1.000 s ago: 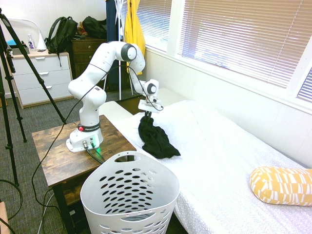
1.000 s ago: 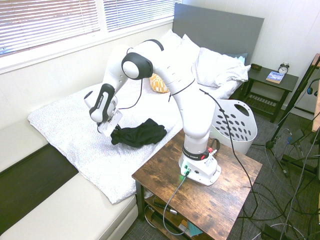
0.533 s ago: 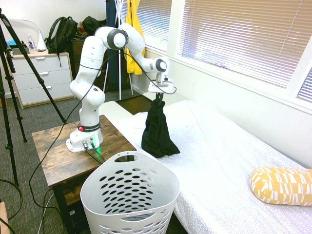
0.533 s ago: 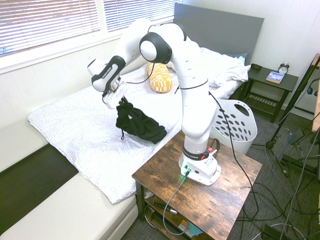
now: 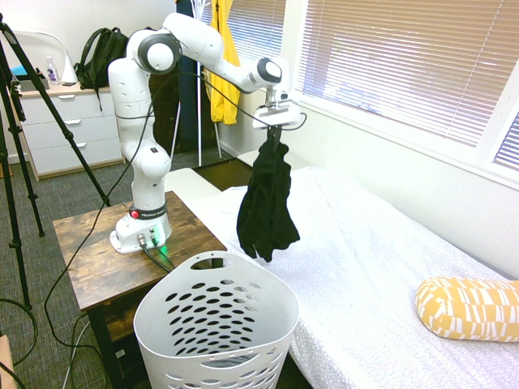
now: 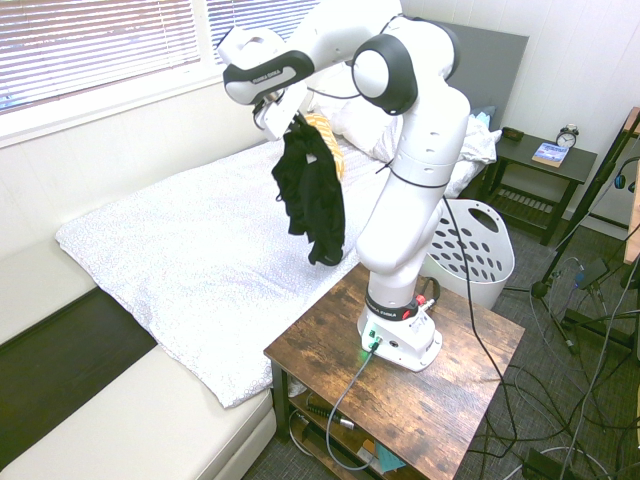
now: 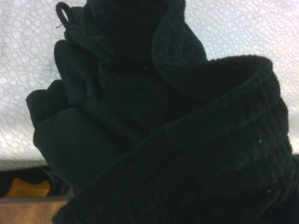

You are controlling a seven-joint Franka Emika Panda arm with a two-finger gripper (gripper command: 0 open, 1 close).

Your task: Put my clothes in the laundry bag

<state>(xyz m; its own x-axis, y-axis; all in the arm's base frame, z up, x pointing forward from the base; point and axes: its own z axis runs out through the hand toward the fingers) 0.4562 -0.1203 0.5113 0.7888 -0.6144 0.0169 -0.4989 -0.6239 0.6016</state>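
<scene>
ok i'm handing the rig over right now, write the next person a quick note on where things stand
Hand: shut on the black garment, holding it by its top edge.
Garment: hanging free in the air over the bed, clear of the cover.
Basket: on the floor beside the bed and the wooden table; no clothes seen inside.
Done: garment picked up off the bed.
Left: carry it over the basket, lower it, open the hand and drop it in.

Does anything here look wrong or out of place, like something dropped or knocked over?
Nothing stands out. The black garment hangs whole from the gripper, above the white bed cover. The laundry basket stands upright beside the bed. I see nothing spilled or toppled.
</scene>
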